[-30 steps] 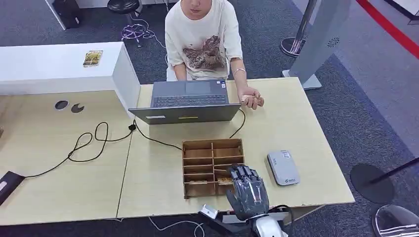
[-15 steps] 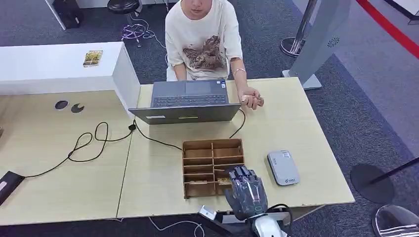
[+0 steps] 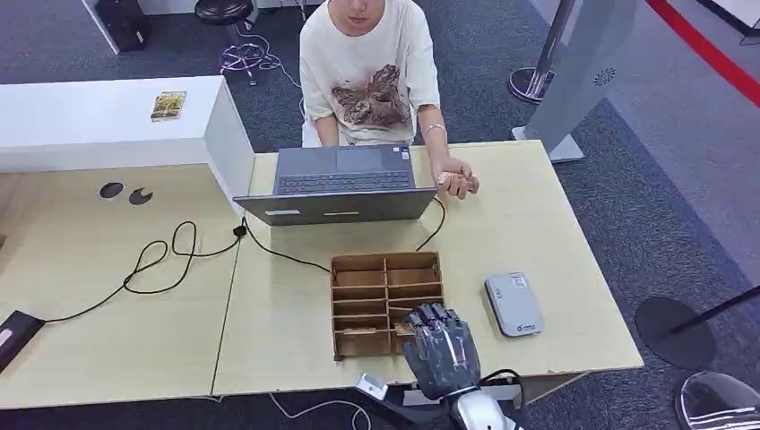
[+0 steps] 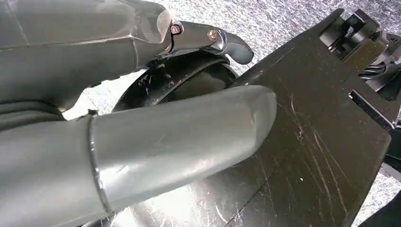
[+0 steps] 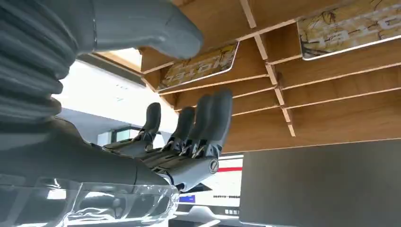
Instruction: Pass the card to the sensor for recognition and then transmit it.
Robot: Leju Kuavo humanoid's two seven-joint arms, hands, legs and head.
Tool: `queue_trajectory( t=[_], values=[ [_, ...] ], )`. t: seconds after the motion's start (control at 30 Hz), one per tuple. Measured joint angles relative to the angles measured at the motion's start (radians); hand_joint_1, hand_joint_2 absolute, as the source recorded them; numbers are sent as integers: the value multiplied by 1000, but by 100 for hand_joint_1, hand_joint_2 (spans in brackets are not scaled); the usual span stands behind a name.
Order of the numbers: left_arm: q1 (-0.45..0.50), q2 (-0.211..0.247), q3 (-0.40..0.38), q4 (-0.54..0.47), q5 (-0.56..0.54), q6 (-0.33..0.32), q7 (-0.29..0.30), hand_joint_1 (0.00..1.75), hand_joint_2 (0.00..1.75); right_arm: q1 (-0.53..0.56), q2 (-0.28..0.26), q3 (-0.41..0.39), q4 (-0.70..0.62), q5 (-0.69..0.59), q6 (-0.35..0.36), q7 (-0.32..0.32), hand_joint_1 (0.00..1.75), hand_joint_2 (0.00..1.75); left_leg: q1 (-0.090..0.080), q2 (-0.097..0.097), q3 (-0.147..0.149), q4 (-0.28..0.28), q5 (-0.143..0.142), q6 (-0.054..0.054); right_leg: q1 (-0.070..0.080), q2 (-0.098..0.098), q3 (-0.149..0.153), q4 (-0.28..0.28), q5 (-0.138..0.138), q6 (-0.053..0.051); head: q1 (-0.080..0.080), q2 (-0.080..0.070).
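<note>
Over the box's (image 3: 385,303) near-right slots, right hand (image 3: 440,349) hovers, fingers (image 5: 208,120) spread, holding nothing. Card (image 5: 201,67) stands in its slot between thumb and fingers, untouched. Left hand (image 4: 142,113): grasp unclear.

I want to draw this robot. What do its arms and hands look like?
The right hand is dark grey with slim, darker fingers, a thick grey thumb, a ribbed grey cover and a shiny silver wrist. The left hand also has a smooth, thick grey thumb.
</note>
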Motion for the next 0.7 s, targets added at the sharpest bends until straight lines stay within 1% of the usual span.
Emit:
queue_trajectory(
  t=[0.03,0.07,0.1,0.23,0.3,0.5,0.63,0.7],
  values=[
    [0,0,0,0,0,0,0,0,0,0,0,1,0,0,0,1,124,175,0,0,0,0,0,0,0,0,0,0,0,0,0,0],
    [0,0,0,0,0,0,0,0,0,-1,0,2,0,0,0,2,126,175,0,0,0,0,0,0,0,0,0,0,0,0,0,0],
    [0,0,0,0,0,0,0,0,0,-2,0,2,0,0,0,2,124,175,0,0,0,0,0,0,0,0,0,0,0,0,0,0],
    [0,0,0,0,0,0,0,0,0,-6,0,4,3,0,0,6,129,175,0,0,0,0,0,0,0,0,0,0,0,0,0,0],
    [0,0,0,0,0,0,0,0,0,-8,0,5,4,0,0,9,126,175,0,0,0,0,0,0,0,0,0,0,0,0,0,0],
    [0,0,0,0,0,0,0,0,0,-17,0,12,5,0,0,33,129,175,0,0,0,0,0,0,0,0,0,0,0,0,0,0],
    [0,0,0,0,0,0,0,0,0,-22,0,19,8,0,0,35,129,175,0,0,0,0,0,0,0,0,0,0,0,0,0,0],
    [0,0,0,0,0,0,0,0,0,-23,0,21,8,0,-2,35,134,175,0,0,0,0,0,0,0,0,0,0,0,0,0,0]
  ],
)
